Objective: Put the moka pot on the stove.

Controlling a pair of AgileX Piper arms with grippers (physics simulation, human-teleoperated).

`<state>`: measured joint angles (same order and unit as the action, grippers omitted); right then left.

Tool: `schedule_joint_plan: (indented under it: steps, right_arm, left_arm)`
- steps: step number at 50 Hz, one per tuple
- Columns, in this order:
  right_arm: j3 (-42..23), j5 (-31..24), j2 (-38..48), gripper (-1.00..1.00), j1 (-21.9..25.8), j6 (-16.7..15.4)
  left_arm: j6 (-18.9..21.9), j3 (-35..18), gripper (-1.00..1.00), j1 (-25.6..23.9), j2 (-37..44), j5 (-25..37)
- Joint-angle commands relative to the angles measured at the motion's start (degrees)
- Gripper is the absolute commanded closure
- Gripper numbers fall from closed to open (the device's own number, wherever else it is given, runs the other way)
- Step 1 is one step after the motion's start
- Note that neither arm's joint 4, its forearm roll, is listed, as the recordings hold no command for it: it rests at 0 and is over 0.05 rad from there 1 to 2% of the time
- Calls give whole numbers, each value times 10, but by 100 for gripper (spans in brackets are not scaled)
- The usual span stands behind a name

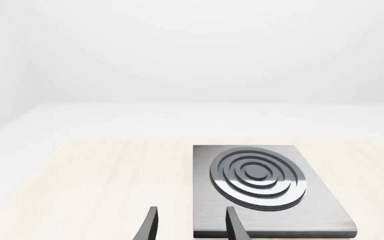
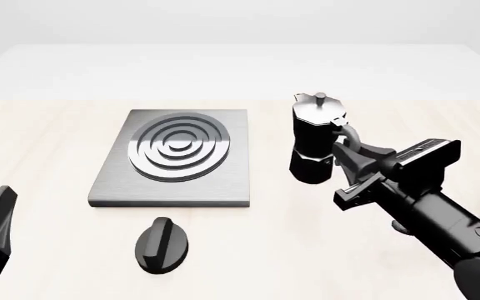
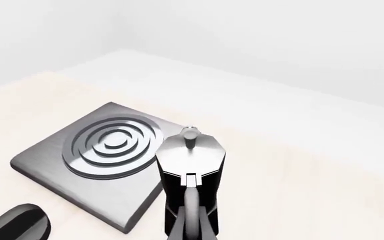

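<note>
Black moka pot [image 2: 314,140] upright, just right of stove [image 2: 173,157], handle clamped in right end effector [image 2: 349,145], left end effector [image 1: 190,226] fingers apart w/ nothing between, oval knob [image 2: 162,244] on surface [image 2: 48,125] nearby.

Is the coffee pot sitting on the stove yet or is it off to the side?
Off. The coffee pot stands upright right of the stove, with the right gripper at its handle.

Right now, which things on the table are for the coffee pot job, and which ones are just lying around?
For the job:
- moka pot, held by its handle in the right end effector
- stove, nothing on it yet

Just lying about:
- black oval knob, in front of the stove
- left end effector, open and holding nothing
</note>
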<state>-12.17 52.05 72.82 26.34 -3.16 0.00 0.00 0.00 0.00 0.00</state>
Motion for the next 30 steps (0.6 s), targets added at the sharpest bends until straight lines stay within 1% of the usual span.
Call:
schedule_joint_plan:
  steps: [1,13,22,30]
  right_arm:
    - [-23,-40,-31,100,8,6]
    - [-35,-69,-52,100,15,9]
    - [-62,-92,-59,100,23,8]
    - [-82,-94,-44,100,29,6]
  left_arm:
    - [0,0,-100,0,0,0]
    - [0,0,-100,0,0,0]
    - [0,0,-100,0,0,0]
    - [0,0,-100,0,0,0]
